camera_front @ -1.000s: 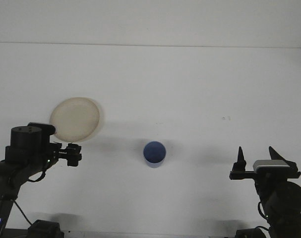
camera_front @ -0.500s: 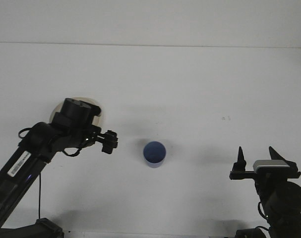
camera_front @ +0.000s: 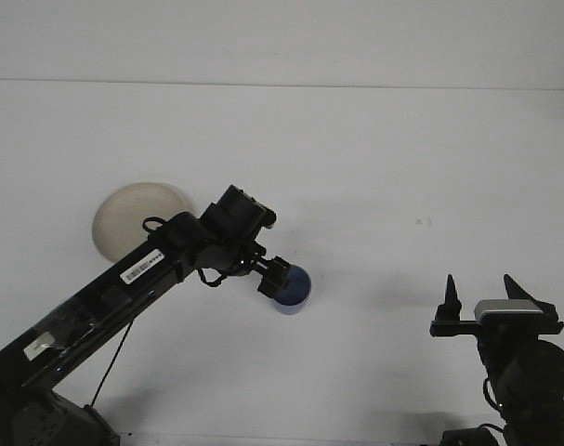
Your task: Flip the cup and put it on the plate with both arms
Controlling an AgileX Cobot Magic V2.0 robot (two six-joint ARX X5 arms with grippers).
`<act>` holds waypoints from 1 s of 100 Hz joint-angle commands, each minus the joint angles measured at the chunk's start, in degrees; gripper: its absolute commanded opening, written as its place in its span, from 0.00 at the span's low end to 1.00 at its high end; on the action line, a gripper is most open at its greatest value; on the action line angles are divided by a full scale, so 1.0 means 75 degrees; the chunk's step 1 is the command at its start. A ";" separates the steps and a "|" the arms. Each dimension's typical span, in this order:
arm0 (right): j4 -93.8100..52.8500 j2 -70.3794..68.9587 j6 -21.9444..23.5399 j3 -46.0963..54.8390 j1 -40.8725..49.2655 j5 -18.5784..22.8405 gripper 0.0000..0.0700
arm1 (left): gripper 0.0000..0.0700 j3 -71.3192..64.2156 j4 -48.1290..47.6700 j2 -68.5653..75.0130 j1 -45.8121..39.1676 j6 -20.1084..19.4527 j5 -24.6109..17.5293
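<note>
A blue cup (camera_front: 294, 290) stands on the white table near the middle, partly covered on its left by my left gripper. A cream plate (camera_front: 133, 216) lies at the left. My left arm stretches across from the lower left, and its gripper (camera_front: 273, 277) sits right at the cup's left rim. The arm's own body hides how that gripper stands. My right gripper (camera_front: 481, 295) stays low at the right, open, its two dark fingertips pointing up and apart, with nothing between them.
The white table (camera_front: 374, 167) runs back to a wall edge near the top. A small dark speck (camera_front: 423, 221) marks the surface right of centre. The left arm's long link (camera_front: 105, 297) crosses the table's lower left.
My left arm has swung from the far left, past the plate, out to the cup. The plate is uncovered again. The right arm and the cup have not moved.
</note>
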State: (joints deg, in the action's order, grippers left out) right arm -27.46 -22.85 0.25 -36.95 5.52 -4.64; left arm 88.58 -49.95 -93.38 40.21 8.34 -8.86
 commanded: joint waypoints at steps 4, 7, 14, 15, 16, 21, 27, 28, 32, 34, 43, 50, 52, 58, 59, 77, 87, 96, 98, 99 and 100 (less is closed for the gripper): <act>0.0105 -0.0003 -0.0006 -0.0017 0.0003 -0.0009 0.86 | 0.68 0.0169 0.0076 -0.0367 0.0122 0.0044 0.0064; 0.0105 -0.0003 -0.0006 -0.0015 0.0003 -0.0009 0.86 | 0.68 0.0169 0.0099 -0.0481 0.0143 0.0044 0.0064; 0.0102 -0.0003 -0.0006 -0.0017 0.0003 -0.0006 0.86 | 0.68 0.0169 0.0111 -0.0697 0.0143 0.0044 0.0064; 0.0102 -0.0003 -0.0006 -0.0015 0.0003 -0.0006 0.86 | 0.68 0.0169 0.0114 -0.0729 0.0143 0.0044 0.0064; 0.0102 -0.0003 -0.0006 -0.0017 0.0003 -0.0006 0.86 | 0.68 0.0169 0.0117 -0.0755 0.0143 0.0044 0.0064; 0.0096 -0.0003 -0.0009 -0.0017 0.0003 -0.0006 0.86 | 0.68 0.0169 0.0140 -0.0895 0.0143 0.0044 0.0111; 0.0085 -0.0003 -0.0006 -0.0015 0.0003 -0.0006 0.86 | 0.68 0.0169 0.0219 -0.1052 0.0143 0.0044 0.0210; 0.0082 -0.0003 -0.0006 -0.0017 0.0003 -0.0006 0.86 | 0.68 0.0169 0.0227 -0.1075 0.0143 0.0044 0.0233; 0.0076 -0.0003 -0.0006 -0.0017 0.0003 -0.0006 0.86 | 0.67 0.0169 0.0259 -0.1166 0.0143 0.0044 0.0277; 0.0070 -0.0003 -0.0006 -0.0017 0.0003 -0.0006 0.86 | 0.67 0.0169 0.0271 -0.1207 0.0143 0.0044 0.0277; 0.0044 -0.0003 -0.0009 -0.0015 0.0003 -0.0009 0.86 | 0.66 0.0169 0.0268 -0.1376 0.0143 0.0041 0.0280; 0.0050 -0.0003 -0.0006 -0.0015 0.0003 -0.0006 0.86 | 0.66 0.0169 0.0268 -0.1486 0.0143 0.0038 0.0321; 0.0050 -0.0003 -0.0009 -0.0015 0.0003 -0.0009 0.86 | 0.66 0.0169 0.0271 -0.1510 0.0143 0.0038 0.0326; 0.0047 -0.0003 -0.0009 -0.0015 0.0003 -0.0009 0.86 | 0.66 0.0169 0.0271 -0.1594 0.0143 0.0038 0.0326; 0.0047 0.0000 -0.0006 -0.0017 0.0003 -0.0006 0.86 | 0.66 0.0169 0.0271 -0.1614 0.0143 0.0038 0.0326; 0.0047 -0.0003 -0.0009 -0.0015 0.0003 -0.0009 0.86 | 0.63 0.0169 0.0262 -0.1845 0.0143 0.0029 0.0329; 0.0044 -0.0003 -0.0009 -0.0015 0.0003 -0.0009 0.86 | 0.45 0.0169 0.0277 -0.1886 0.0160 0.0017 0.0329; 0.0044 -0.0003 -0.0009 -0.0017 0.0003 -0.0009 0.86 | 0.26 0.0178 0.0306 -0.1886 0.0192 0.0015 0.0326; 0.0044 -0.0003 -0.0009 -0.0015 0.0003 -0.0009 0.86 | 0.22 0.0187 0.0291 -0.1886 0.0192 0.0015 0.0326; 0.0047 -0.0003 -0.0009 -0.0015 0.0003 -0.0009 0.86 | 0.20 0.0192 0.0289 -0.1886 0.0192 0.0015 0.0326; 0.0047 -0.0003 -0.0009 -0.0017 0.0003 -0.0009 0.86 | 0.18 0.0198 0.0280 -0.1886 0.0192 0.0015 0.0326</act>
State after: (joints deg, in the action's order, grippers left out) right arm -27.57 -22.85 0.23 -36.95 5.52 -4.62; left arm 88.58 -47.64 -106.13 40.97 8.36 -6.57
